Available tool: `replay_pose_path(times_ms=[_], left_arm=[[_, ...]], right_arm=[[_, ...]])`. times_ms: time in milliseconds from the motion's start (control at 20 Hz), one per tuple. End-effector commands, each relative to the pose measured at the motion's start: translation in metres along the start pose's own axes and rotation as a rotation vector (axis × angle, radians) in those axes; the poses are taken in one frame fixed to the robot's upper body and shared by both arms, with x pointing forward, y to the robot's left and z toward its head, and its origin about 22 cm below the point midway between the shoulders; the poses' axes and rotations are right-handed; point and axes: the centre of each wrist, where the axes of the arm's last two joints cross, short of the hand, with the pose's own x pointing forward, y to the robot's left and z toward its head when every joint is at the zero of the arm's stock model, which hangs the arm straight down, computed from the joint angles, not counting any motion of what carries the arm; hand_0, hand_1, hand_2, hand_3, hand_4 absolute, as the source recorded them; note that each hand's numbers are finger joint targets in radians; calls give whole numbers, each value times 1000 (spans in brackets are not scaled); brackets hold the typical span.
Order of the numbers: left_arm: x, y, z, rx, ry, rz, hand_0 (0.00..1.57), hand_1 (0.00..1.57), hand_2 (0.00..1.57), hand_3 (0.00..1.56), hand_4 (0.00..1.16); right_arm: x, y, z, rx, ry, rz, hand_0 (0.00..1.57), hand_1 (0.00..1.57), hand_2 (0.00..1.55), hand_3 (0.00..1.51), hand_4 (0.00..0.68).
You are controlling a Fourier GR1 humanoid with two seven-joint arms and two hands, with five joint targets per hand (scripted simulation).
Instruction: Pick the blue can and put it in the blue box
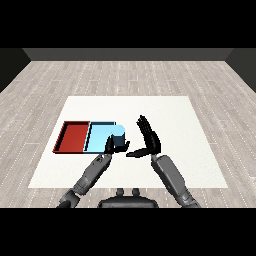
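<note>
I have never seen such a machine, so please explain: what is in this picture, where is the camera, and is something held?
The camera looks down from the robot's head across a white table. Two grey forearms come in from below, each ending in a black hand. On the table lie a red tray and a blue tray, side by side. The left hand curls round a blue can at the blue tray's right edge; whether the can rests in the tray I cannot tell. The right hand is open and holds nothing.
</note>
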Motion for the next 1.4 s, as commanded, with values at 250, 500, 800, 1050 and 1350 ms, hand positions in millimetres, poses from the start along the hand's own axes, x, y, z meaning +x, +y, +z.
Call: replay_pose_path(times_ms=[250, 500, 800, 1050, 1350], left_arm=[[11, 53, -14, 58, 24, -82, 1571, 1571, 1571, 1494, 1137], [1, 77, -33, 134, 107, -146, 1571, 1571, 1571, 1492, 1145], [-20, 164, -32, 282, 295, -212, 1571, 1571, 1571, 1507, 1081], [-21, 185, -46, 295, 411, -260, 1571, 1571, 1571, 1499, 1062], [-30, 178, -53, 314, 610, -384, 1571, 1571, 1536, 1413, 966]], right_arm=[[52, -62, 41, -140, -120, -12, 0, 0, 0, 0, 0], [48, -69, 60, -225, -108, 43, 0, 0, 0, 0, 0], [45, -80, 56, -255, -96, 69, 0, 0, 0, 0, 0], [35, -100, 54, -284, -93, 62, 0, 0, 0, 0, 0], [35, -110, 57, -308, -58, 31, 0, 0, 0, 0, 0]])
